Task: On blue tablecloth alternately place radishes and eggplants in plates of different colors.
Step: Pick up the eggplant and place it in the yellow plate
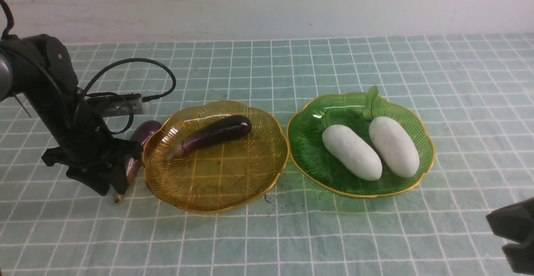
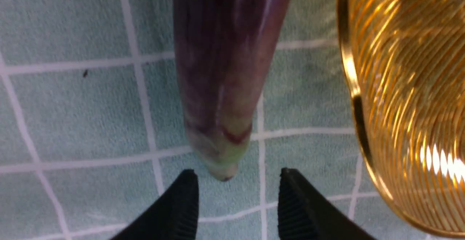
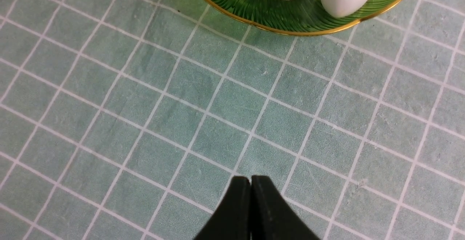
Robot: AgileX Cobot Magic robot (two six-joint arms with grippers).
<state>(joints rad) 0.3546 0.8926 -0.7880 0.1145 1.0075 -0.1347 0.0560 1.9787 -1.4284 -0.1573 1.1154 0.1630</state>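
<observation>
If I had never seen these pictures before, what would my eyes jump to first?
Probably the white radishes, two fat ones lying side by side in the shiny green plate on the right. Beside it, a yellow plate holds one dark purple eggplant. A second eggplant lies on the blue tablecloth just outside that plate, with the left claw open right at its stem end.

Front view spans the tablecloth (image 1: 292, 242); wrist views peer closely down.
</observation>
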